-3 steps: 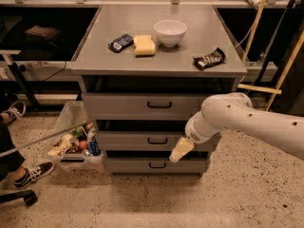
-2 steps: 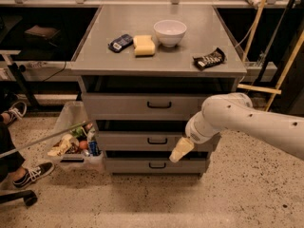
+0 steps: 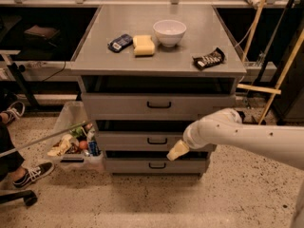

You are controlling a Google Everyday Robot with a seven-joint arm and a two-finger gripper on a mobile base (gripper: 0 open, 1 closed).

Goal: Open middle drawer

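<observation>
Hovering claw (image 3: pixel 178 150) | just beside middle drawer (image 3: pixel 123 140) handle (image 3: pixel 157 140) | claw state: cannot tell

The white arm's (image 3: pixel 247 137) cream-tipped gripper (image 3: pixel 177 150) hangs just right of the small black bar handle (image 3: pixel 157 140) on the grey metal middle drawer (image 3: pixel 124 140).

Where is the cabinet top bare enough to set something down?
The cabinet top is bare along the front left edge and behind the bowl. Crowded mid-top: blue packet, yellow block, bowl; wrapper front right. The gripper sits right of the middle drawer handle.
</observation>
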